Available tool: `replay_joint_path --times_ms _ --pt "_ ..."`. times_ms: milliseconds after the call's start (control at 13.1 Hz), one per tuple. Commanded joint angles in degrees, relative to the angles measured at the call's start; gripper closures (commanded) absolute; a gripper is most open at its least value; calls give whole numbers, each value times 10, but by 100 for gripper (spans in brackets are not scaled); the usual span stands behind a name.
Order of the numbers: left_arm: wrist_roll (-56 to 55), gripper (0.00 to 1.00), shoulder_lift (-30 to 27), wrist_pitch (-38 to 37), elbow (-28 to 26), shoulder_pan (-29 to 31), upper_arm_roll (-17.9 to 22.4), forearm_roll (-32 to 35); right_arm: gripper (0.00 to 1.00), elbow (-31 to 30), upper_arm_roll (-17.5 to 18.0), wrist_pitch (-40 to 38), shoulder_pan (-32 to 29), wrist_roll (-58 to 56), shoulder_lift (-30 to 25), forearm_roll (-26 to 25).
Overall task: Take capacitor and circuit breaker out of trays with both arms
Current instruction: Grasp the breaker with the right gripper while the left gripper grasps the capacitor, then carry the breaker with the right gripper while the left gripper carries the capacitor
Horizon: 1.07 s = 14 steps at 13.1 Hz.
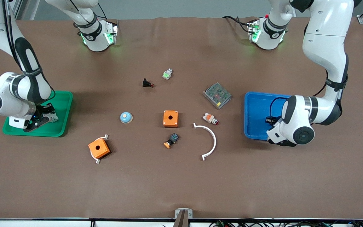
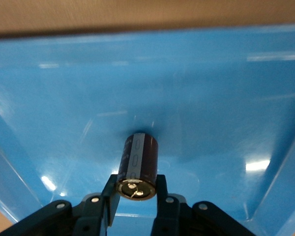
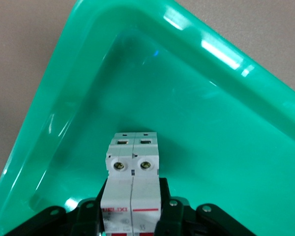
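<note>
Left gripper (image 2: 133, 196) pinches the capacitor (image 2: 138, 165) by its slick round sides; right gripper (image 3: 132, 209) clamps the circuit breaker (image 3: 132, 184), rigid, flat-faced.

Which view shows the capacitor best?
The left wrist view: the capacitor sits between the left gripper fingers in the blue tray. The front view hides it under the arm; the right wrist view lacks it.

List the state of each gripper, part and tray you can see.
left gripper: shut on the capacitor, in the blue tray
capacitor: gripped, not yet out of the blue tray
right gripper: shut on the circuit breaker, in the green tray
circuit breaker: gripped, not yet out of the green tray
</note>
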Motion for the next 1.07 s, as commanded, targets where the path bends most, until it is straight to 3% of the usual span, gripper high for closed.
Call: replay_joint_path --times_ms 0,229,458,686,839,992 --pt "-48 97 -3 -6 74 -31 -4 -38 97 26 7 -63 -1 2 -20 0" --pt "-121 99 23 -4 151 -58 -5 -104 97 122 6 -201 30 7 -24 38" --pt "-208 99 46 12 213 -93 -5 -158 97 176 6 -268 78 79 -24 55" --pt "-311 99 69 112 220 -151 -5 -194 97 212 7 -318 145 218 -24 66" --pt "-383 99 106 163 242 -190 -5 -194 97 245 6 -369 192 304 -24 118" --pt "-429 99 124 208 247 -216 -5 -194 97 252 6 -373 244 400 -24 134"
